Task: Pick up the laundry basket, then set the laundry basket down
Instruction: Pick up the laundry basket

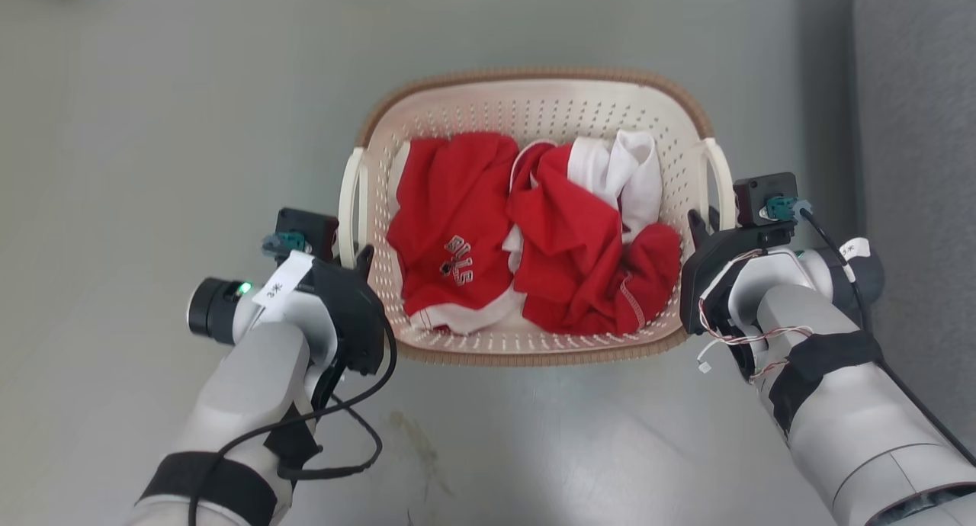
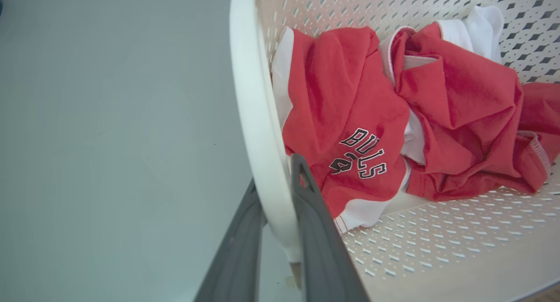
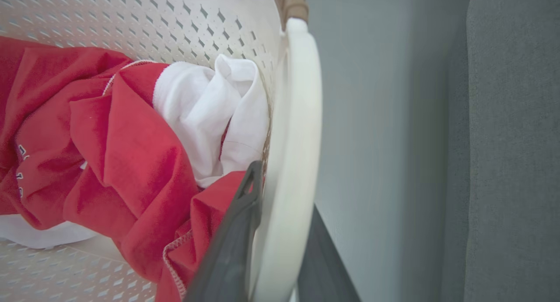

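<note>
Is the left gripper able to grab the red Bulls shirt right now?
Probably not: the left gripper is clamped on a handle of the laundry basket, one finger each side. The red Bulls shirt lies uncovered just beyond; it must release first.

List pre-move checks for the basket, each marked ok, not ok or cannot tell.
1. Left gripper astride the left handle, one finger on each side: ok.
2. Right gripper astride the right handle, same way: ok.
3. Both grips toward the near end of their handles, roughly matched in the head view: ok.
4. Red and white clothes lie below the rim of the laundry basket: ok.
5. Gap between the right handle and the grey upholstered furniture, with floor showing between: ok.
6. Basket bottom resting on the floor or lifted: cannot tell.
</note>
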You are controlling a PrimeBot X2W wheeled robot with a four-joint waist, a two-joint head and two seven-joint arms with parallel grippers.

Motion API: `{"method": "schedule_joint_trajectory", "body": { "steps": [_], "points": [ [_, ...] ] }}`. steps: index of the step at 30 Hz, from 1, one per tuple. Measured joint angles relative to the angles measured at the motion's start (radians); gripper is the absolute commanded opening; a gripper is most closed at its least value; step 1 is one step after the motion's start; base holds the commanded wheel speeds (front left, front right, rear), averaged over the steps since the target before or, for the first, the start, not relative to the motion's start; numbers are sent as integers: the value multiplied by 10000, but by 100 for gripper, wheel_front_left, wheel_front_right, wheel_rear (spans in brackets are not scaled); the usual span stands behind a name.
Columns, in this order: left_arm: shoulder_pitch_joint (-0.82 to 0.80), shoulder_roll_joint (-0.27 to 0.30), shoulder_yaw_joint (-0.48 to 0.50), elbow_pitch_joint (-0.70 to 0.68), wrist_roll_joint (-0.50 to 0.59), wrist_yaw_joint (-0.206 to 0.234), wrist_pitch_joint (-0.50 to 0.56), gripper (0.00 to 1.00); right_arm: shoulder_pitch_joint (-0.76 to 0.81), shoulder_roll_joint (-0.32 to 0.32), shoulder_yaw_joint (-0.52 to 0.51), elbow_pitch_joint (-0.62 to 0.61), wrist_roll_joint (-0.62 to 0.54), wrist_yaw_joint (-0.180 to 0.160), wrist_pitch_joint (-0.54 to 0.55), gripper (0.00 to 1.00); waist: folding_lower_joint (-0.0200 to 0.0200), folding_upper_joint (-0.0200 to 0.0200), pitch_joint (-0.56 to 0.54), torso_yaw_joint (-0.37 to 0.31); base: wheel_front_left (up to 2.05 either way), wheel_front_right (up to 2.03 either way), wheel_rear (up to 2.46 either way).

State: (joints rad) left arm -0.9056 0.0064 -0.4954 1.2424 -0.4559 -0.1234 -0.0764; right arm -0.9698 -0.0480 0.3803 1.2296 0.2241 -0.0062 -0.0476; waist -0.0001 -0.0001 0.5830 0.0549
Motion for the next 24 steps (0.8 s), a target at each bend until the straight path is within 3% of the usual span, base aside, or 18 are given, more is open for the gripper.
{"method": "schedule_joint_trajectory", "body": {
  "steps": [24],
  "points": [
    [1010,8,2,422,-376,-86,947,0,1095,12,1524,-504,1831,-35,1797,0,-1,0,-2672,-254,0,0,0]
  ]
}}
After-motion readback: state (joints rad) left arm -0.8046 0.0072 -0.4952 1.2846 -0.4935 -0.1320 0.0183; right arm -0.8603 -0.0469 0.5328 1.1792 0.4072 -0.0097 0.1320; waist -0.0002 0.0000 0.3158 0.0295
